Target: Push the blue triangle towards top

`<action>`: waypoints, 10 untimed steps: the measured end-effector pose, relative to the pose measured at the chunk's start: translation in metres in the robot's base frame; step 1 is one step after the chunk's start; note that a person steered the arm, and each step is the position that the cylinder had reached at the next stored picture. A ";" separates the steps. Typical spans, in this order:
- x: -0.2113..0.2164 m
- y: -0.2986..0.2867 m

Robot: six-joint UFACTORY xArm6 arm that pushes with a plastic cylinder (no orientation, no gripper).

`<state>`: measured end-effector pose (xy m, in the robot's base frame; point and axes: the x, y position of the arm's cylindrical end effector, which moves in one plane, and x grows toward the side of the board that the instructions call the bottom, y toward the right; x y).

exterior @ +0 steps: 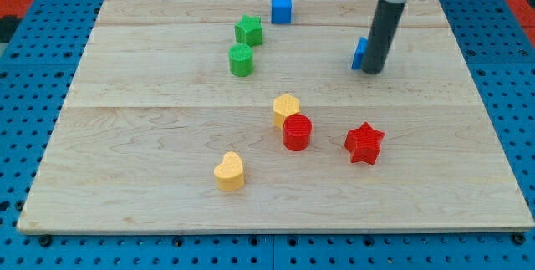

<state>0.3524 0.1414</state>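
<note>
Bench (125,178), left to right from the red cylinder (297,132):
- yellow heart (229,171), lower left
- two green blocks (244,46), upper left
- blue cube (281,7), far above
- red star (364,143), just right
- blue triangle (359,53), upper right, mostly hidden; my tip (373,72) touching its right side

No jaws fitted. Step: contact made. Next, I judge, get below it, push upward.

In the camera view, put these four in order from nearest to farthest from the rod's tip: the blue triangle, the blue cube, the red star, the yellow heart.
My tip is in the board's upper right part.
1. Blue triangle: touching the rod, on its left.
2. Red star: below the tip.
3. Blue cube: to the upper left, near the top edge.
4. Yellow heart: far off to the lower left.
</note>
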 end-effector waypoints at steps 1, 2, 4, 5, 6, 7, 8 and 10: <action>-0.043 -0.017; -0.056 -0.014; -0.085 0.002; -0.072 -0.053; -0.072 -0.109; -0.066 -0.151; -0.064 -0.150; 0.010 -0.018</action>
<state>0.3620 0.1239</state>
